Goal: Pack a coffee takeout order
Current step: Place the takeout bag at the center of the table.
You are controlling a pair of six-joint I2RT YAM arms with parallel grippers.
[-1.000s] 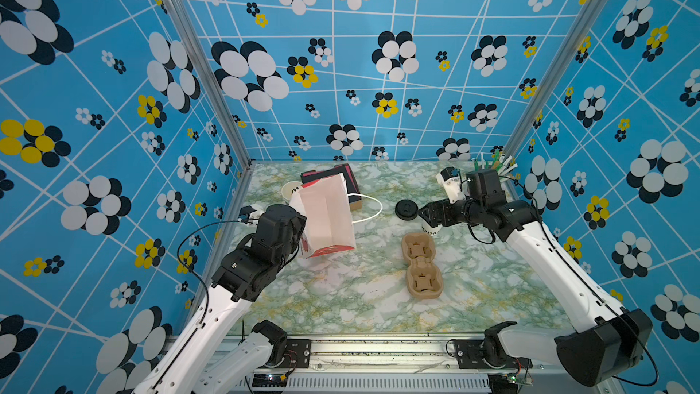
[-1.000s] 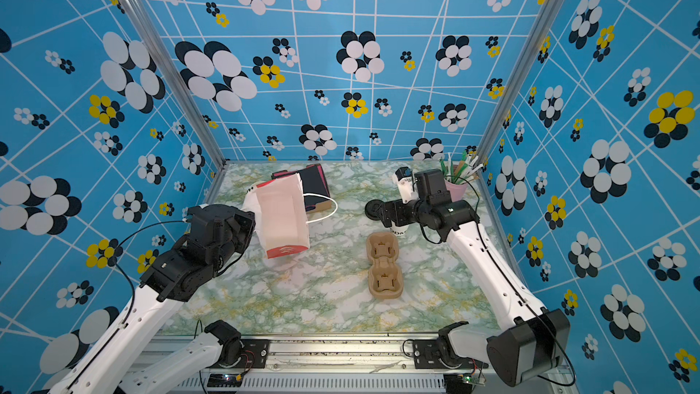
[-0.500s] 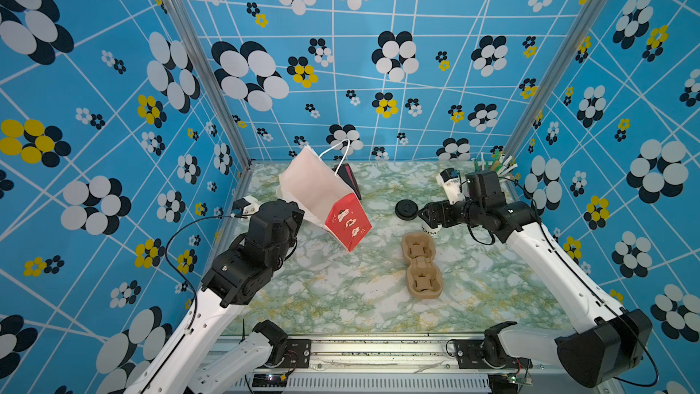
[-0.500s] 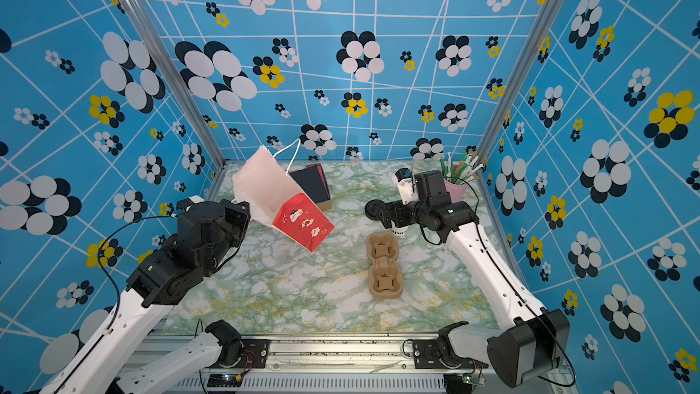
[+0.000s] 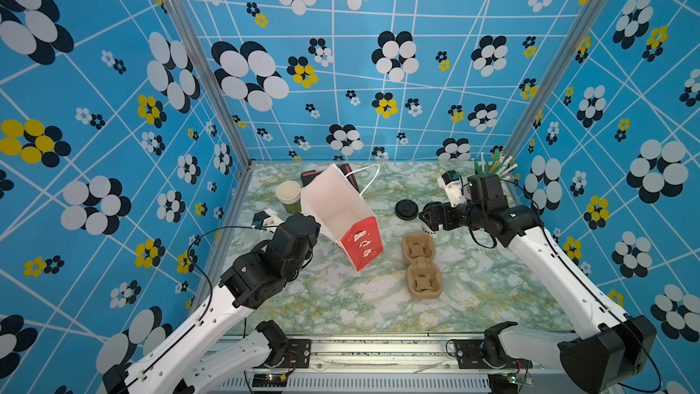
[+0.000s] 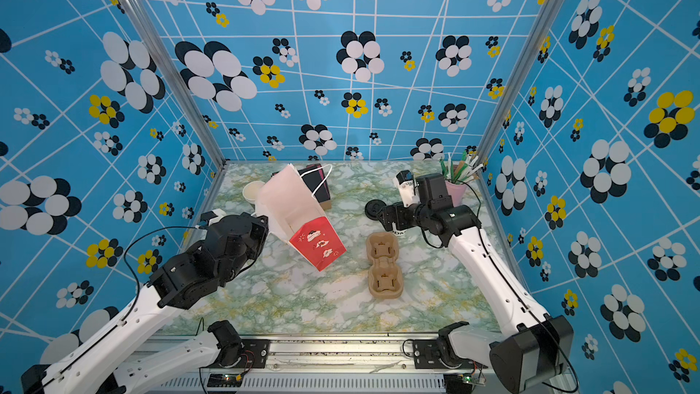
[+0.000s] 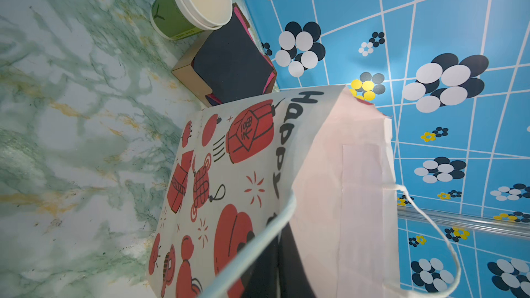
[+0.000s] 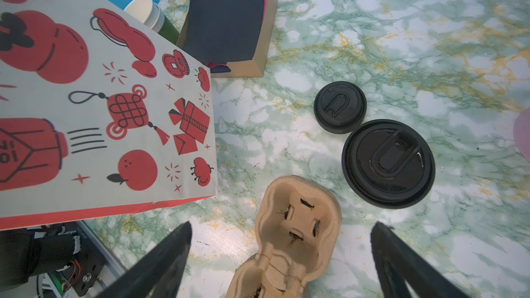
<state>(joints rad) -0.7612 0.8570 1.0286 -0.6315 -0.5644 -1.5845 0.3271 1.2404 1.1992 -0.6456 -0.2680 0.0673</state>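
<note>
Coffee order pieces are being left apart on the marble table [image 5: 341, 308], and only the paper bag is being gripped. The white paper cup [image 5: 430, 232] is being covered from above by the right gripper [image 8: 282, 225] in both top views, with only a strip of its wall and dark lettering being shown. That gripper's jaws are being kept spread wide and are closing on nothing. The cup carrier [image 5: 421, 265] is being seen below the gap in the right wrist view.

The black lid [image 5: 406, 209] is being left flat on the table just beside the cup, on its back-wall side. A second black lid [image 8: 388, 163] is being shown nearer and larger in the right wrist view, its rim meeting the first lid's in the picture; whether it is sitting on the cup cannot be told there.

The black napkin [image 7: 232, 58] is being kept on top of the stack in the cardboard napkin holder [image 8: 249, 67] at the back of the table, partly hidden by the paper bag [image 5: 337, 214] in both top views. This bag is being held tilted by the left gripper [image 7: 269, 268], whose jaws are being kept closed on its rim beside a white cord handle. The bag's red lower end is being held low near the cup carrier, and whether its corner is touching the table cannot be told. The green cup [image 5: 288, 197] is being left upright just beside the bag and the napkin holder
</note>
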